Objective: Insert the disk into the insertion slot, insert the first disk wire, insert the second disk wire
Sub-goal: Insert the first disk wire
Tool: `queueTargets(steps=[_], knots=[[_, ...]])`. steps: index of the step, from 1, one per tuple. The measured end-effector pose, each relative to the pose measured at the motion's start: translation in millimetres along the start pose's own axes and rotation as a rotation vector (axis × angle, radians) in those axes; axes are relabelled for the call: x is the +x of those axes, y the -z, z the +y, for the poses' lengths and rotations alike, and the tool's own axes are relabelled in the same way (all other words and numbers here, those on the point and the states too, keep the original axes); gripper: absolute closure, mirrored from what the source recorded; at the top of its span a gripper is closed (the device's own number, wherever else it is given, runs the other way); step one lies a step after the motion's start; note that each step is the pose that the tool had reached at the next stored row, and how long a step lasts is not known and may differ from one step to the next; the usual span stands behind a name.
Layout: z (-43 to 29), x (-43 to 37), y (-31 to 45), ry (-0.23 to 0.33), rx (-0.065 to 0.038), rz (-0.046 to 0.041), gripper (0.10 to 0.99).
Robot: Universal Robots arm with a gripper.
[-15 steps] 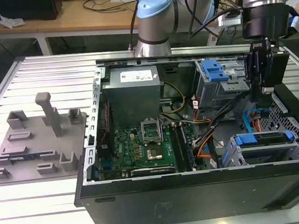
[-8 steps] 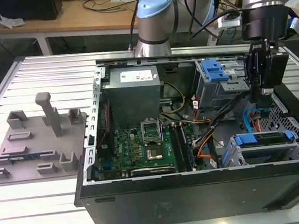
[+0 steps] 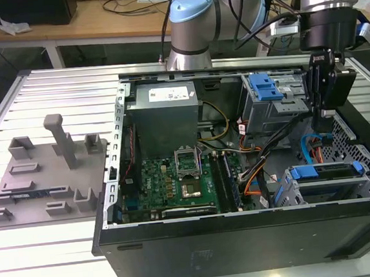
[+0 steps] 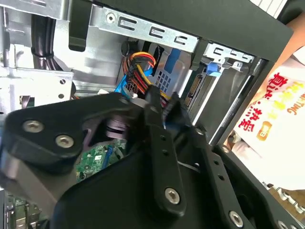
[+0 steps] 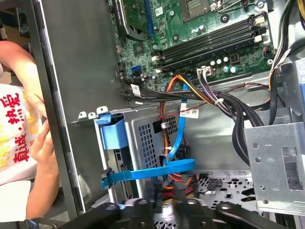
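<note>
The disk [image 3: 324, 172], in its blue carrier [image 5: 112, 133], sits inside the insertion slot [image 3: 286, 196] of the grey perforated cage [image 5: 147, 136] at the exterior view's lower right. A flat blue wire [image 5: 157, 171] loops over that cage, its end lying at the cage edge by the disk. My gripper [image 3: 323, 125] hangs just above and behind the cage. In the second wrist view its fingers [image 4: 157, 138] stand close together on a dark piece at the end of the red, yellow and orange wire bundle [image 4: 139, 59]. The same bundle [image 5: 174, 187] lies just past my gripper [image 5: 167, 207].
The open computer case holds a motherboard [image 3: 175, 178], a grey power supply [image 3: 166, 108] and a taller blue-latched cage [image 3: 265, 89]. Thick black cables [image 5: 228, 109] run beside the cage. A grey fixture [image 3: 45, 170] lies outside. A person's arm [image 5: 40, 143] is beyond the case wall.
</note>
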State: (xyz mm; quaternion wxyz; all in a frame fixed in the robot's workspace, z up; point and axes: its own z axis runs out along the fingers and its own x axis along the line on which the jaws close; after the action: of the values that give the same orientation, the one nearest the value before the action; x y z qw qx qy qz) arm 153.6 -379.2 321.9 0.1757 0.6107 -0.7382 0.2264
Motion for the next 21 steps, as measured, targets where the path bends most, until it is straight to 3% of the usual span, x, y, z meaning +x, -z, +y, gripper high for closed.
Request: queueTargets(steps=[1, 3, 15, 21], knots=[[0.0, 0.0, 0.0, 0.000, 0.000, 0.0011, 0.816], [-0.1, 0.0, 0.0, 0.000, 0.001, 0.0034, 0.922], [-0.6, 2.3, -1.5, 0.000, 0.001, 0.0036, 0.922], [-3.1, 14.5, -7.0, -0.001, -0.009, -0.0467, 0.922]])
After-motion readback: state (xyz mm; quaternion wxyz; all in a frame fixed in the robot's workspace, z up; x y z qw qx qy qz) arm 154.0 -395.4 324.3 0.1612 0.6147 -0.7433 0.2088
